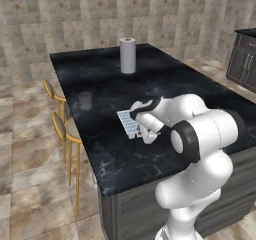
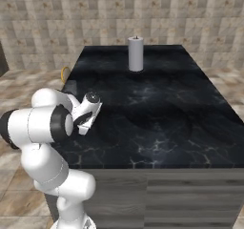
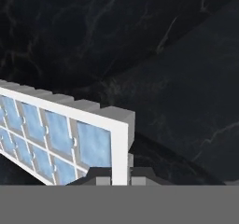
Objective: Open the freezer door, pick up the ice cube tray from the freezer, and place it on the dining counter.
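The dining counter point(image 1: 165, 79), a large island with a glossy black, white-veined top and a grey base, is seen from both base cameras. At its far end a tall grey paper-towel roll point(image 1: 128, 55) is stood upright, and a faint clear glass point(image 1: 85, 100) is set nearer the left edge in the left base view. Two stools point(image 1: 67, 129) with gold legs are placed against the island's left side, over a tiled floor point(image 1: 30, 184) and before a stone-tiled wall point(image 1: 75, 14). A dark cabinet point(image 1: 245, 59) is seen at the far right of the left base view.

The white arm is bent low over the near part of the counter, close to its left edge. The gripper point(image 1: 141, 133) is closed narrowly on the ice cube tray point(image 1: 128, 123), which is clamped at one short end. In the hand view the tray's white rim is seen pinched between the two dark finger tips point(image 3: 103, 181), and the tray point(image 3: 70, 134) is stretched away from them, its pale blue cells laid out in two rows. The tray is held tilted on edge rather than flat. It is positioned above the black marble; whether its lower edge is touching the top cannot be told.
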Controlling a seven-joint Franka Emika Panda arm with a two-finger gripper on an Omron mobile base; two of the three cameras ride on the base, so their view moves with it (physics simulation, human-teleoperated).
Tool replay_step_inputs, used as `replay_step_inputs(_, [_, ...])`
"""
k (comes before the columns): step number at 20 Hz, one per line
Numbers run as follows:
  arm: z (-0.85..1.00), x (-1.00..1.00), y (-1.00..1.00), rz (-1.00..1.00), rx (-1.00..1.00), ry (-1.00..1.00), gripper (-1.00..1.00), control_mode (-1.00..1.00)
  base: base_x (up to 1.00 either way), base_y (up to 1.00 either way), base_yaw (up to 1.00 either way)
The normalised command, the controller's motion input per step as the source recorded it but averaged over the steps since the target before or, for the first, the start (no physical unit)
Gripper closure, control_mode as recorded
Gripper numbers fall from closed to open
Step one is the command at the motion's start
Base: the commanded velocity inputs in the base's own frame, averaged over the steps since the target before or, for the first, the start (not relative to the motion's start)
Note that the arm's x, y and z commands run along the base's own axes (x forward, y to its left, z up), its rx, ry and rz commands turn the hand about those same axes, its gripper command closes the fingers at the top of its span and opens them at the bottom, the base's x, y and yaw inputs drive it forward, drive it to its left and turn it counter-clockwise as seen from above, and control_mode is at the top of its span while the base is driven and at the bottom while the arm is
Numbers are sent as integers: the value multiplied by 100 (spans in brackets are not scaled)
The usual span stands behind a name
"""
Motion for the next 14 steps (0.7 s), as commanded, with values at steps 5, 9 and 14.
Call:
replay_step_inputs(5, [0, 0, 0, 0, 0, 0, -100, -100, 0, 0, 0])
replay_step_inputs(9, [0, 0, 0, 0, 0, 0, -100, -100, 0, 0, 0])
replay_step_inputs(14, [0, 0, 0, 0, 0, 0, -100, -100, 0, 0, 0])
